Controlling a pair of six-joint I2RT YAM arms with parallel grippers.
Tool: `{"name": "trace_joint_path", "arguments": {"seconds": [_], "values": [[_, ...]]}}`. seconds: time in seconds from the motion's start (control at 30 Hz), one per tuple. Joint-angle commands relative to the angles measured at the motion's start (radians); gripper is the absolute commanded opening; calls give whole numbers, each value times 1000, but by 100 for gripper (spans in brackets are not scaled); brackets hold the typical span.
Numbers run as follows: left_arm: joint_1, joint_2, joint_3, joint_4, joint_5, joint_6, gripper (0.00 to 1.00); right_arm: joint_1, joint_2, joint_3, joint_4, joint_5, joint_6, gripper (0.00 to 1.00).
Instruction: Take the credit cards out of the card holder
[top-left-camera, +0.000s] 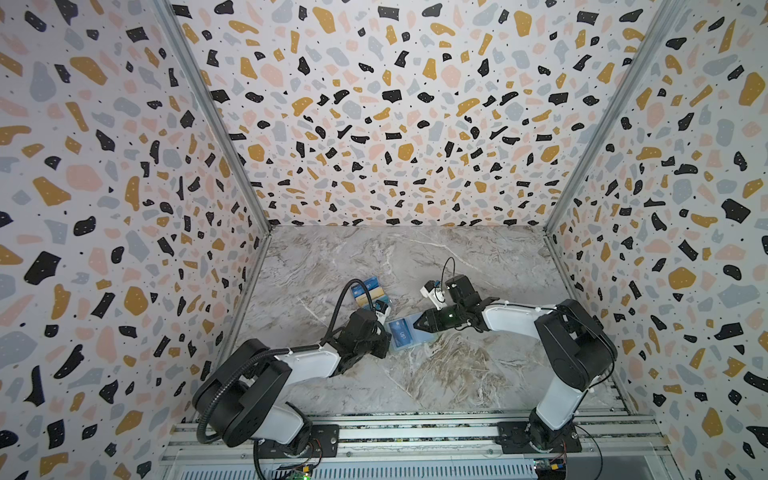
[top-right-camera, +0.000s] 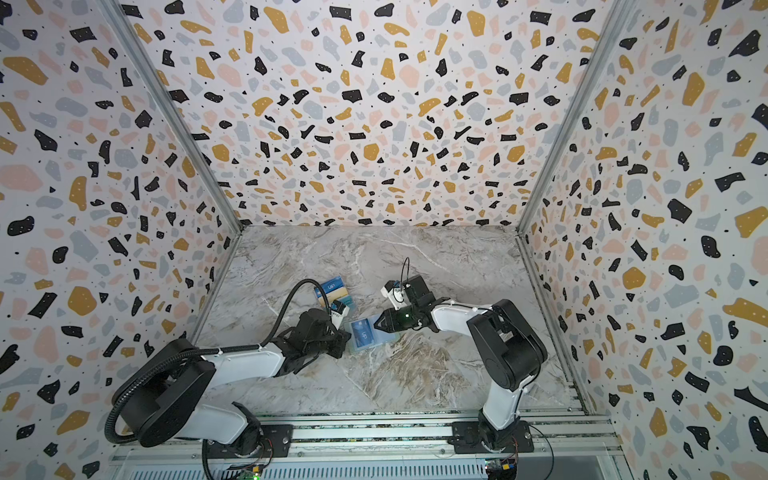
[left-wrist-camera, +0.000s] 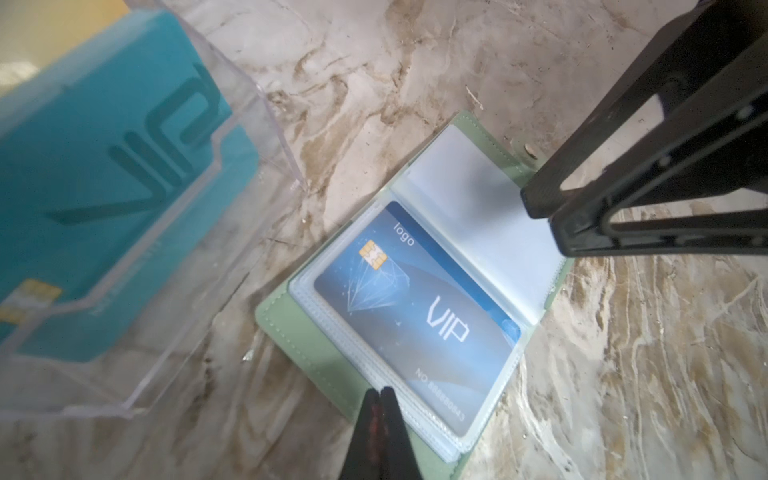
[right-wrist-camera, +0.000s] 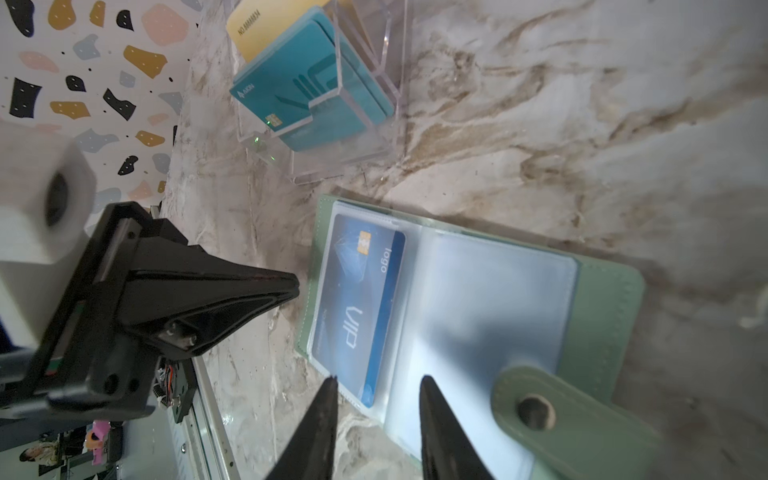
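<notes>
The mint-green card holder (top-left-camera: 417, 341) (top-right-camera: 384, 338) lies open on the marble table, its green cover (left-wrist-camera: 291, 332) (right-wrist-camera: 598, 316) facing down. A dark blue credit card (left-wrist-camera: 415, 316) (right-wrist-camera: 357, 307) marked "VIP" sits in one clear sleeve; the facing sleeve looks empty. My left gripper (left-wrist-camera: 380, 392) (top-left-camera: 387, 343) is shut with nothing between its jaws, tips over the cover's outer edge beside the blue card. My right gripper (right-wrist-camera: 379, 380) (top-left-camera: 416, 326) is open, its tips low over the sleeves at the blue card's end. The snap tab (right-wrist-camera: 536, 411) curls up beside it.
A clear tiered plastic stand (top-left-camera: 368, 291) (top-right-camera: 332, 293) (left-wrist-camera: 257, 137) stands just behind the left gripper. It holds a teal VIP card (left-wrist-camera: 104, 166) (right-wrist-camera: 307, 95) and a tan-gold card (right-wrist-camera: 257, 29). Patterned walls enclose the table on three sides; a metal rail runs along the front.
</notes>
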Motion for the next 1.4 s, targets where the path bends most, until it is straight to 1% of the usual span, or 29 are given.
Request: {"name": "trace_joint_path", "arguments": {"seconds": [0.0,0.2,0.53,1.0,1.37], "values": [[23,9,24,-5,-9,29,0,24,17,46,8,-24,10,34],[69,29,34,-10,40,56,0,36,58,79,-11,-26,16,34],[75,51,46,9,106,102,0,36,116,101,-24,-21,25,34],[77,108,57,12,119,98,0,36,143,101,-24,-74,22,32],[77,105,21,20,107,79,0,34,174,118,-19,-166,30,30]]}}
